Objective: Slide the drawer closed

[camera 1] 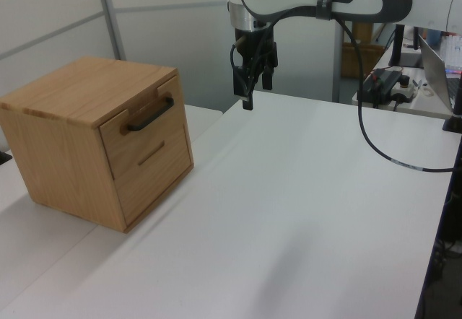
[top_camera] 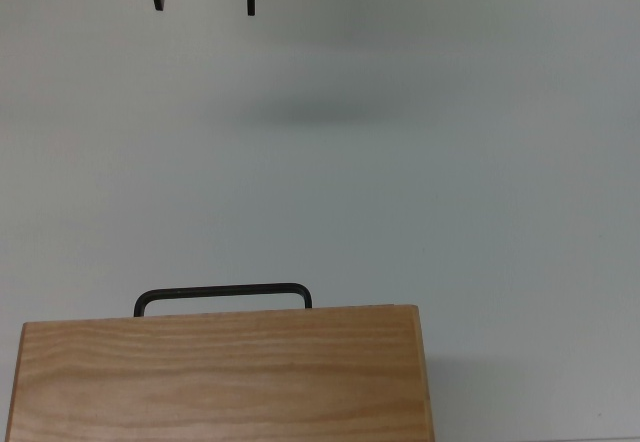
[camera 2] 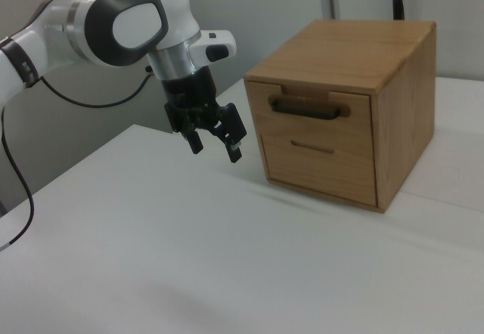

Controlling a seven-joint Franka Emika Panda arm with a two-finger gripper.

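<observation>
The drawer (camera 2: 314, 111) sat flush in the wooden cabinet (camera 2: 393, 107) at the right view's upper right, apparently already shut; little seemed left. The gripper (camera 2: 215, 139) hung well apart, centre-left, its fingers spread wide and empty

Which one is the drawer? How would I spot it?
Find the wooden box on the white table. The drawer is the top panel on its front, just under the lid. Only it has a black bar handle; the panel below has just a thin slot.
</observation>
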